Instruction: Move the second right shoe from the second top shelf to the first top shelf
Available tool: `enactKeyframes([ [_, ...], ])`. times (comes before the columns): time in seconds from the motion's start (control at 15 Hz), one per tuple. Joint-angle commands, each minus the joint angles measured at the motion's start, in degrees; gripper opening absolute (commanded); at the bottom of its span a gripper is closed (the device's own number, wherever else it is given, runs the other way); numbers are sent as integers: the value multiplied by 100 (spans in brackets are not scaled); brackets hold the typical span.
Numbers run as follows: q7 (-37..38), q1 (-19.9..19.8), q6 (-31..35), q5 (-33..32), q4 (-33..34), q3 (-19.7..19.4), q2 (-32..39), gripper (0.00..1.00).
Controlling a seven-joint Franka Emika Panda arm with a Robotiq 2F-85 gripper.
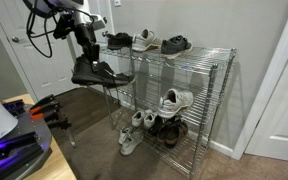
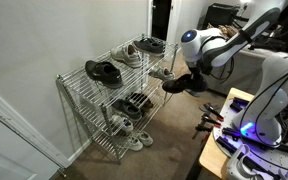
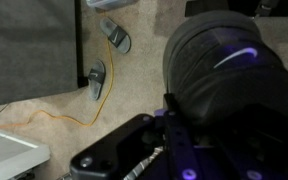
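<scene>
1. In an exterior view, the gripper (image 1: 88, 60) is clamped on the black high-top shoe (image 1: 102, 73). It holds the shoe in the air left of the chrome wire shoe rack (image 1: 209, 90), just below top-shelf height (so the carry is under way).
2. In an exterior view, the shoe (image 2: 178, 84) hangs right of the rack, apart from it. The next move likely calls for lifting it and easing it in over the crowded top shelf (image 2: 134, 64).
3. In the wrist view, the shoe (image 3: 224, 70) fills the right, with beige carpet (image 3: 44, 95) below.
</scene>
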Motion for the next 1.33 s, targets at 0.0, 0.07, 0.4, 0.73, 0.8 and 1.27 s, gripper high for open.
enactKeyframes([
  [0.0, -215, -1263, -373, 288, -372, 1578, -1282, 6],
  [0.07, -293, -1607, -347, 485, -499, 2031, -1551, 6],
  [0.4, -1104, -2467, 13, 1733, -828, 3161, -2522, 6],
  [0.73, -1062, -1904, 1234, 1789, -661, 2715, -2504, 5],
  [0.8, -1018, -1870, 1650, 1732, -659, 2616, -2354, 5],
  [1.27, -1164, -2592, 4190, 2311, -586, 3117, -1068, 5],
])
